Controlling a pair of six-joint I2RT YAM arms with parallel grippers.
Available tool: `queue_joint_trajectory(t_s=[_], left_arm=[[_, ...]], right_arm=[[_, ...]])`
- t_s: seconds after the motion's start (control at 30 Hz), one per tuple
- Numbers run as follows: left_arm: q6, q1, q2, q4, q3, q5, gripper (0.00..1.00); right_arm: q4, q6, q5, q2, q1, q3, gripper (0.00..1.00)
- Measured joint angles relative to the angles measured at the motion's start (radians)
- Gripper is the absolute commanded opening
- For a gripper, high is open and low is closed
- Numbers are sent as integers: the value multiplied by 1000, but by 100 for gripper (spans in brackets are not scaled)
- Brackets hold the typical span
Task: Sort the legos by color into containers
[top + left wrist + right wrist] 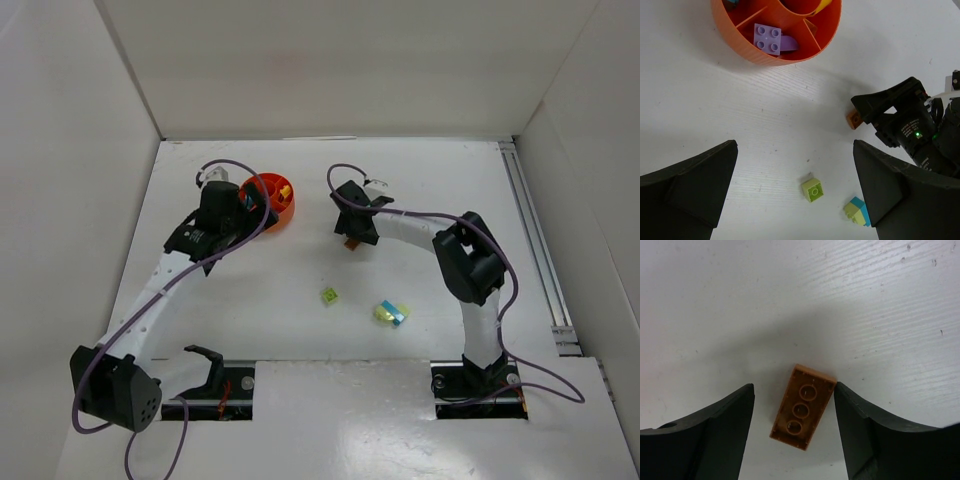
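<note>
Lime green lego (329,296) and a pale yellow and cyan pair (391,313) are lying loose on the table (300,330) nearest the bases, unsorted. Farther out, the right fingers (715,425) are standing spread either side of a brown lego (802,406), not pinching it. Farthest, the left fingers (700,175) are hanging wide apart by the dish (732,37), where purple legos (767,38) are sitting in one compartment: seemingly partway done.
</note>
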Motion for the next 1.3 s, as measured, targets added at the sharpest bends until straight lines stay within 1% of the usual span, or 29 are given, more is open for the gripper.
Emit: queue_joint_trajectory(t_s=[0.03,0.1,0.13,0.17,0.27,0.3,0.33,0.37,0.4,0.5,0.6,0.7,0.77,0.9,1.0,1.1,1.23,1.3], left_arm=[[2,0,-3,-2,0,0,100],[5,0,-8,-2,-2,-4,100],[6,0,-11,-2,-2,-5,100],[7,0,-13,-3,-3,-5,100],[9,0,-16,-5,-3,-6,100],[10,0,-17,-5,-3,-6,100],[10,0,-17,-5,-3,-7,100],[10,0,-17,-5,-3,-7,100],[10,0,-17,-5,-3,-7,100],[10,0,-18,-6,-5,-8,100],[11,0,-18,-9,-15,-11,100],[16,0,-18,-12,-16,-16,100],[19,2,-19,-13,-16,-19,100],[20,18,-23,-17,-16,-31,100],[19,54,-30,-17,-16,-27,100],[18,132,-31,-12,-21,14,100],[14,272,-32,19,-90,88,100],[12,319,-32,19,-127,109,100]], right_arm=[[-8,3,5,10,0,13,66],[-21,7,18,27,0,37,58],[-26,9,26,35,0,47,56],[-29,10,32,40,0,53,49],[-41,14,47,44,0,57,37],[-43,14,51,44,0,57,35],[-43,18,54,44,0,57,32],[-43,17,58,44,0,57,20],[-44,17,59,44,0,57,17],[-42,-5,70,45,3,57,15],[-5,-83,95,42,11,48,14],[121,-259,103,12,23,-6,14],[215,-391,81,-19,31,-35,11],[483,-644,-57,-75,39,-42,10],[713,-774,-195,-100,39,-42,10],[900,-844,-355,-82,38,-11,11],[1068,-890,-552,42,37,148,11],[1118,-901,-631,110,39,229,11]])
